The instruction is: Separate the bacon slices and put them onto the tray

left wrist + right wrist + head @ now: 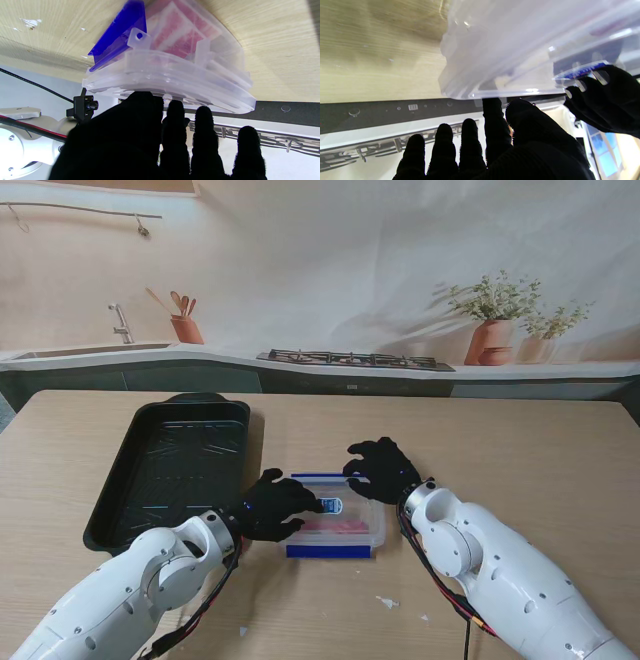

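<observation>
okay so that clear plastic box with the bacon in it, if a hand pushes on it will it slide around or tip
The clear box looks low and wide, so tipping seems unlikely. Its smooth plastic on the bare wooden table would probably slide under a sideways push. It holds only a thin layer of bacon slices, so it is likely light, which may be why the left hand and right hand flank it.

Bright, even light with soft shadows on the table (560, 470); wrist views blur close up.
</observation>
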